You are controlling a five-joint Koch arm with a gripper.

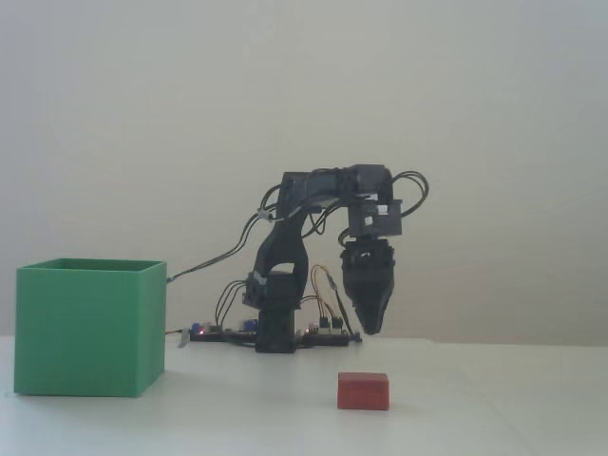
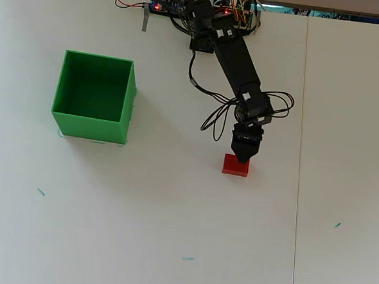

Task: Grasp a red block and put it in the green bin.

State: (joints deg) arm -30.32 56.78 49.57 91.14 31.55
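The red block (image 1: 363, 390) lies flat on the white table, also in the overhead view (image 2: 235, 166). My gripper (image 1: 370, 329) points straight down and hangs a little above the block, over its far edge in the overhead view (image 2: 242, 158). Its jaws taper to a single tip with no gap showing, and it holds nothing. The green bin (image 1: 87, 329) stands open-topped at the left, well apart from the block; in the overhead view its rim (image 2: 92, 118) shows and the inside looks empty.
The arm's base with circuit boards and wires (image 2: 185, 10) sits at the table's far edge. A loop of black cable (image 2: 210, 121) hangs beside the forearm. A seam (image 2: 300, 155) runs down the table right of the block.
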